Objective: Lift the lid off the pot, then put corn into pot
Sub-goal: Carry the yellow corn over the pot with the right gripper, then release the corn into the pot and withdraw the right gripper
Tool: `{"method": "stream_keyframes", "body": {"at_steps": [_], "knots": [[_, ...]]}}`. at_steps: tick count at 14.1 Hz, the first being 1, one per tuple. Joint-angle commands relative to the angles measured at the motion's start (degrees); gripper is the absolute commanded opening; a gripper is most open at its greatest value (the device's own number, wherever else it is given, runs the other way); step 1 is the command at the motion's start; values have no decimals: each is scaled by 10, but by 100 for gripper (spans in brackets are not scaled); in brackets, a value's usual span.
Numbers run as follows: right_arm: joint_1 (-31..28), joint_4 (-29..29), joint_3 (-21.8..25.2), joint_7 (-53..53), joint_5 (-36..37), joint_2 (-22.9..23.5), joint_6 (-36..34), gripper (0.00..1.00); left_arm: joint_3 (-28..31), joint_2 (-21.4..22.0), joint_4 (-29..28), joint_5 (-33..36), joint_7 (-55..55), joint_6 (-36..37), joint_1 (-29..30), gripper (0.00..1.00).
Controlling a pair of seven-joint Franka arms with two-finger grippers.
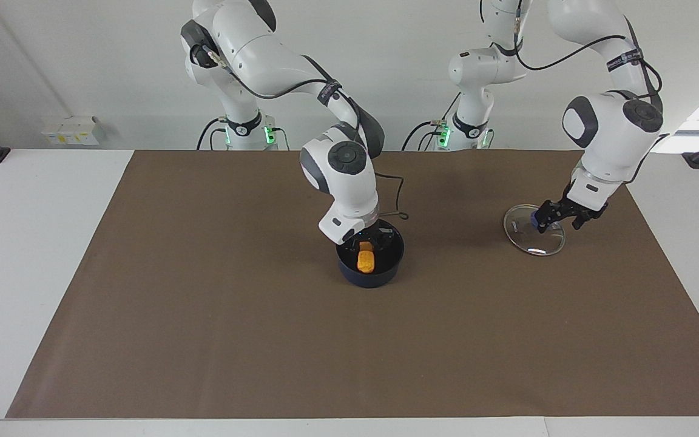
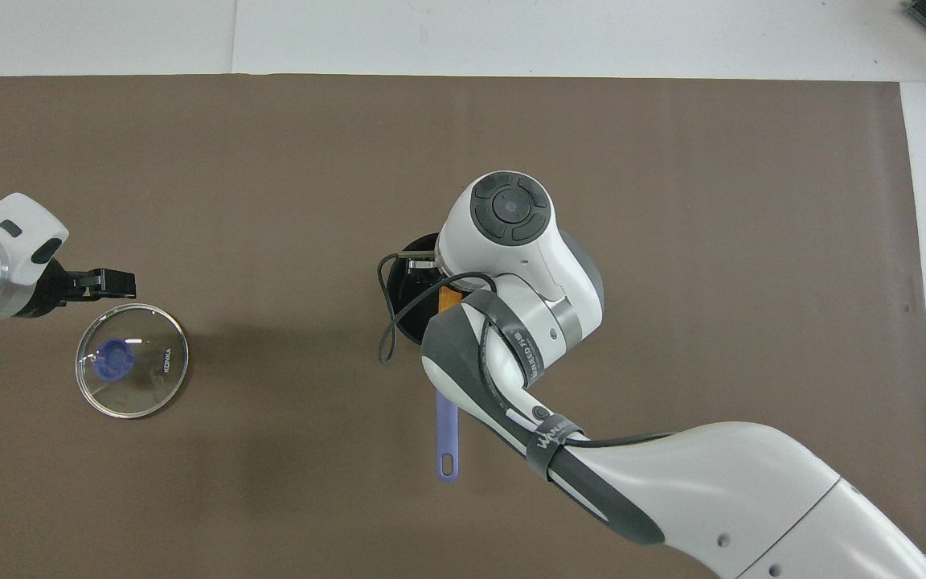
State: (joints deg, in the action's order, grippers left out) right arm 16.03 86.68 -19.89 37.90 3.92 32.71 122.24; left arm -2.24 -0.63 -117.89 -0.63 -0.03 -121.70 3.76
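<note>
Near the middle of the brown mat (image 1: pixel 204 340): the pot (image 1: pixel 349 272), a small dark navy saucepan with a black inside. In it: the corn (image 1: pixel 366 260), a short orange-yellow cob with bumpy kernels, shorter than the pot's width. Long axis of the cob running roughly from the robots' side of the pot toward its middle, the end nearer the robots tucked under the right gripper (image 1: pixel 366 245).

Right gripper lowered into the pot's mouth over that end of the cob. Fingers dark against the dark interior (cannot tell whether closed on the cob or apart). In the overhead view, most of the pot covered by the right arm's wrist; only an arc of rim (image 2: pixel 400 277), a sliver of orange (image 2: pixel 450 301) and the long straight blue handle (image 2: pixel 447 438) visible. Handle pointing toward the robots.

Toward the left arm's end of the table: the lid (image 1: pixel 522 240), a round clear glass disc with a metal rim, blue knob (image 2: pixel 114 359) and small white lettering, lying flat on the mat, well apart from the pot.

Left gripper (image 1: pixel 562 220) well above the lid's edge, fingers spread apart, holding nothing. In the overhead view, only the gripper and part of the wrist in frame.
</note>
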Motion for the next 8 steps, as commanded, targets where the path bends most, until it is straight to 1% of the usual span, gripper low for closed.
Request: {"method": "stream_keyframes", "body": {"at_steps": [1,3,6,8], "knots": [[-6,2,-5,7,16,-5,11,100,6,-11,83,3,-9,82,-22,100],[-14,1,-2,4,16,-14,11,100,4,-11,132,5,-4,137,-22,100],[-58,3,-5,0,16,-68,-7,100,2,-12,199,4,-4,211,-22,100],[-88,2,-5,-19,16,-102,-47,100,0,-12,229,3,-5,254,-23,100]]}}
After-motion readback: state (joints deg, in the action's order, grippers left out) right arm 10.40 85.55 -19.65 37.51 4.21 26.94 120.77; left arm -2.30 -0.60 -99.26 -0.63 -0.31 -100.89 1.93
